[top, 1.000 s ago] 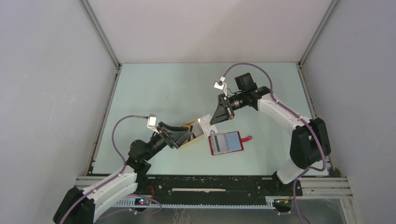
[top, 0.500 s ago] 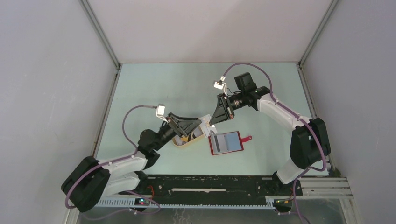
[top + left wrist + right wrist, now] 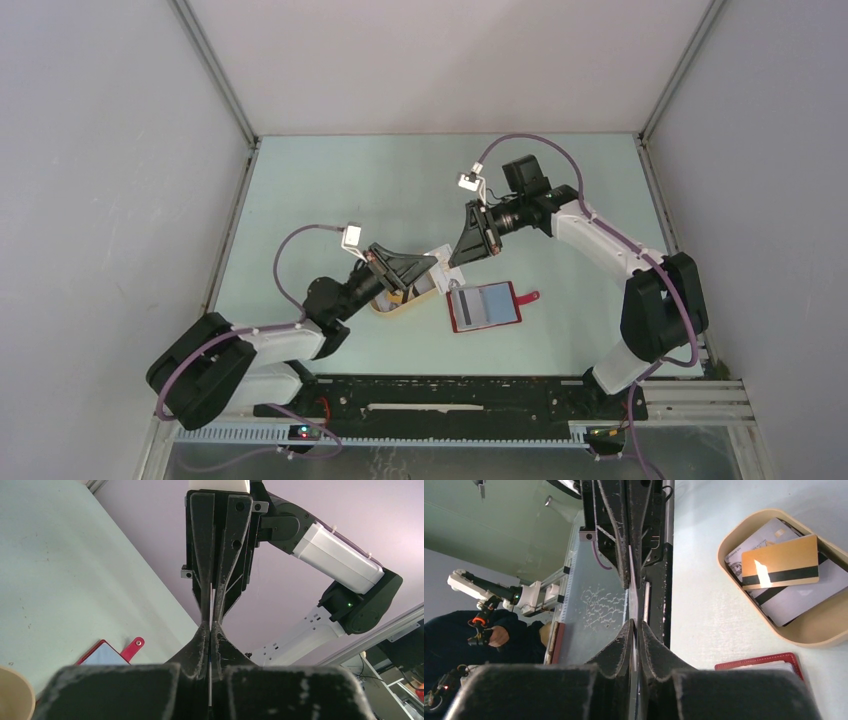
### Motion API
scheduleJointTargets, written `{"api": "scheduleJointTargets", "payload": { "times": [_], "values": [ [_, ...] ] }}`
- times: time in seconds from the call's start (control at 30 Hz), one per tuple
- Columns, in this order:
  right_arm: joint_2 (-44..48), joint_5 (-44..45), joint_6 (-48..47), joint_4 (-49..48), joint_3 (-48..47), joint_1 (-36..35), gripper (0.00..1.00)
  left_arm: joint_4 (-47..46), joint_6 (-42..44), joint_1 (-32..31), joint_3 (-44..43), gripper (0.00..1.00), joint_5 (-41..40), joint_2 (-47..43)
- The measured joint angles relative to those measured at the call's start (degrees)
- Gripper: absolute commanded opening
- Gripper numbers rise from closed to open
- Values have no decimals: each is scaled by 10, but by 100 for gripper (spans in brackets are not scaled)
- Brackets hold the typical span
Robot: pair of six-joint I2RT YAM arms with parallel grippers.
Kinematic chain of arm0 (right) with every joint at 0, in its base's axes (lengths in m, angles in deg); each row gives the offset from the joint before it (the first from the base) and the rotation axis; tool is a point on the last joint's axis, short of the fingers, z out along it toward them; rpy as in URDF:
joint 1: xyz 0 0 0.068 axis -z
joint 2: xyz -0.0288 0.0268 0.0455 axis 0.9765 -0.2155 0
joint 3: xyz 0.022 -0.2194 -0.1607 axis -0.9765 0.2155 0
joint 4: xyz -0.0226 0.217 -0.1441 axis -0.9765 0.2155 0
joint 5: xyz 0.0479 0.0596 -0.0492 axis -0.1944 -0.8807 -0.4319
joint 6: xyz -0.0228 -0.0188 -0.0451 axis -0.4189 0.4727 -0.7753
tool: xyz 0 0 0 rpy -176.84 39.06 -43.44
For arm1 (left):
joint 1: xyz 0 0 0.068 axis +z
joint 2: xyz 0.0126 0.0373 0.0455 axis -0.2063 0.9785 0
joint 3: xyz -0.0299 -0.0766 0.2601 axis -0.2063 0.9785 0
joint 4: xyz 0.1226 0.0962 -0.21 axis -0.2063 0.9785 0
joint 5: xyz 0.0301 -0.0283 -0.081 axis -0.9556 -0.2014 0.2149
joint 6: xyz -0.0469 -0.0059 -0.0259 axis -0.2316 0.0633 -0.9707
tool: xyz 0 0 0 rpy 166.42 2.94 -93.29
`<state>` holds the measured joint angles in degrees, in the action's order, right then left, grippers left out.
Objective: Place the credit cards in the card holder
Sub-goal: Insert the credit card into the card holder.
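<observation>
Nearest the arm bases: holder (image 3: 485,306) lying open and flat on the desk (image 3: 330,200), grey-blue inside facing up, red tab (image 3: 528,296) sticking out on its right side. Just left of it, a thin strip of desk between them, sits a beige oval tray (image 3: 819,636). In the tray: gold card (image 3: 780,560) on top, dark stripe up, lying across a few grey cards (image 3: 804,592); one of the grey ones also shows a dark stripe. A little farther out, over the tray's right end and near the holder's far left corner, the two tools meet tip to tip. Left tool (image 3: 210,632) reaches in from the left, fingers pressed together on one pale card (image 3: 633,597), which shows only edge-on as a thin light line. Right tool (image 3: 634,627) comes in from the far right, fingers closed down on the opposite end of that same card. Both tools pinch it at once, and it looks clear of tray and desk as far as the wrist views show. Its face cannot be read from either wrist view
</observation>
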<state>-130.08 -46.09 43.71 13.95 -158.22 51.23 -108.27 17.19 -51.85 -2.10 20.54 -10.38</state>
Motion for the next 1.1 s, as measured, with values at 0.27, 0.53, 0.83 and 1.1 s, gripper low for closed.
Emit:
{"api": "scheduleJointTargets", "payload": {
  "times": [0.27, 0.53, 0.83, 1.1],
  "values": [
    [0, 70, -98, 119, -42, 6, 62, 8, 7, 0, 0, 0, 9, -1],
    [48, 185, -205, 215, -60, 32, 60, 40, 36, 0, 0, 0, 45, -9],
    [182, 249, -241, 198, 16, 60, 51, 63, 52, -9, 12, 0, 25, -12],
    [169, 242, -247, 203, 77, 112, 34, 39, 51, -70, 18, 0, -70, 54]
  ]
}}
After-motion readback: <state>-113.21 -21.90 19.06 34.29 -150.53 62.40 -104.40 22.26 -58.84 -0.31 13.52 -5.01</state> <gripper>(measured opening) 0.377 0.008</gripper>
